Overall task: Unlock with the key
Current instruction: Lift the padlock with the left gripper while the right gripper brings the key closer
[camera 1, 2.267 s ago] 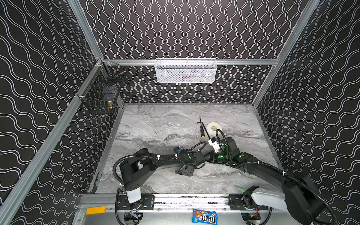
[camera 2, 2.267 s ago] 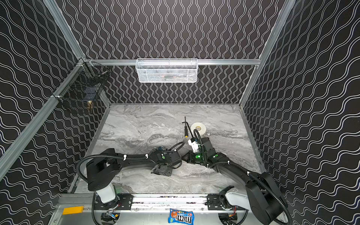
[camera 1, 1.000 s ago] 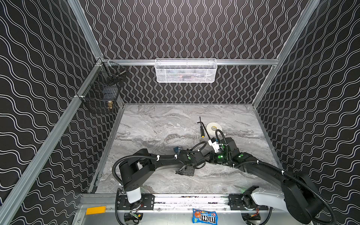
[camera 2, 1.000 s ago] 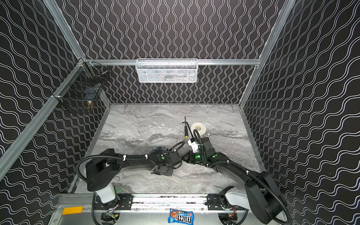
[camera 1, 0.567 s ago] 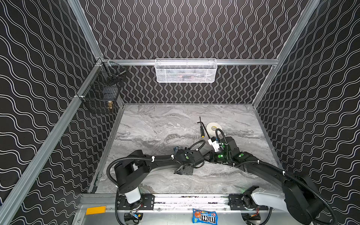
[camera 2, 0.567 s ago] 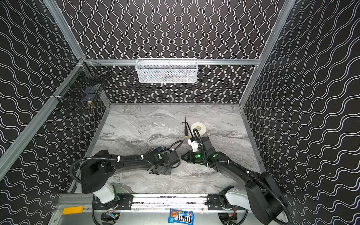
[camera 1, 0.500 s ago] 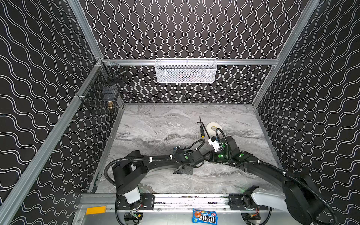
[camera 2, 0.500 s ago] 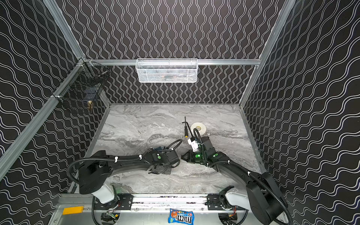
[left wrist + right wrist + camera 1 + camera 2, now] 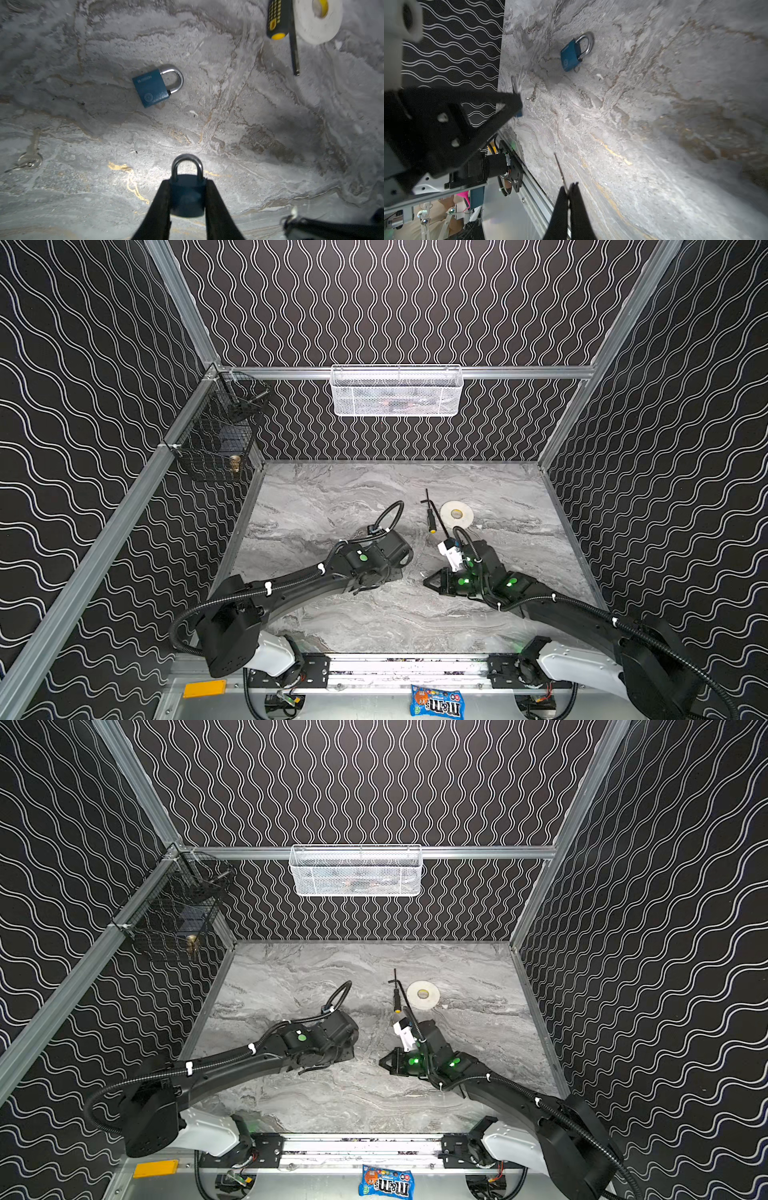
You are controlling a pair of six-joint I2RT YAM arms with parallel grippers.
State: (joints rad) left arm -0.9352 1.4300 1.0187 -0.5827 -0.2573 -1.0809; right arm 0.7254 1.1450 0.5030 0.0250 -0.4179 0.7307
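A dark blue padlock with a steel shackle (image 9: 187,199) is held low over the middle of the grey marble tabletop (image 9: 249,145). Its body is clamped between the narrowly parted fingers of the left gripper (image 9: 187,182), whose arm stretches low and forward. The right gripper (image 9: 569,187), equally low, faces it with fingers closed on a thin silver key (image 9: 559,166). The lettering on a second blue padlock (image 9: 154,88), lying flat beyond, is unreadable. A blue candy bag (image 9: 436,702) by the front rail reads "m&m's".
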